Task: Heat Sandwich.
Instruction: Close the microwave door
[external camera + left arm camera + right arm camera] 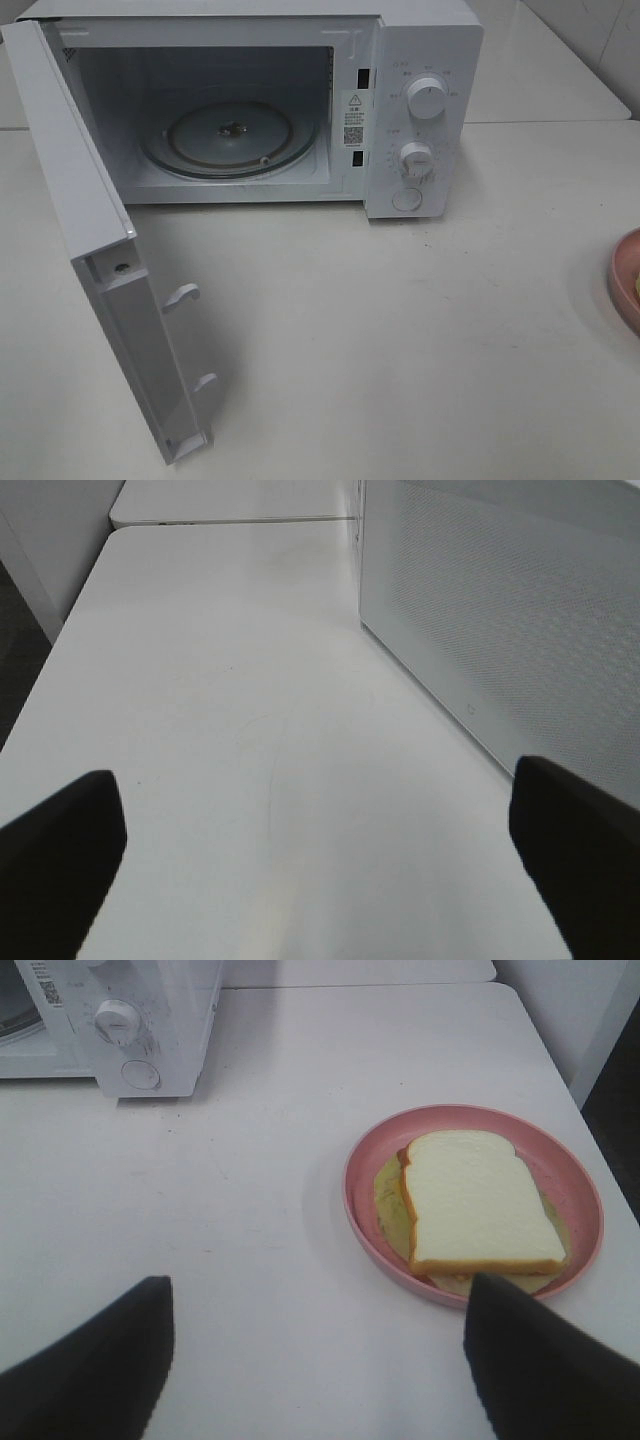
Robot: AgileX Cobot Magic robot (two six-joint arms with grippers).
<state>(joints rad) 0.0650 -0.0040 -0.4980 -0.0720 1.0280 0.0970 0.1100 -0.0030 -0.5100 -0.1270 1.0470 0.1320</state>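
Note:
The sandwich (480,1200), a slice of white bread over a pale yellow-green layer, lies on a round pink plate (575,1170) in the right wrist view. My right gripper (315,1370) hangs open short of the plate with only bare table between its fingers; one dark fingertip (540,1360) overlaps the plate's near rim in the picture. The overhead view shows just an edge of the plate (625,275) at the far right. The microwave (425,60) stands at the back, its door (90,260) swung wide to the left and its glass turntable (232,135) bare. My left gripper (320,870) is open over the table.
The open door juts toward the table's front on the left. Two knobs and a button (407,199) sit on the microwave's right panel. The left wrist view shows the microwave's perforated side (500,610) and the table edge (60,670) beyond it.

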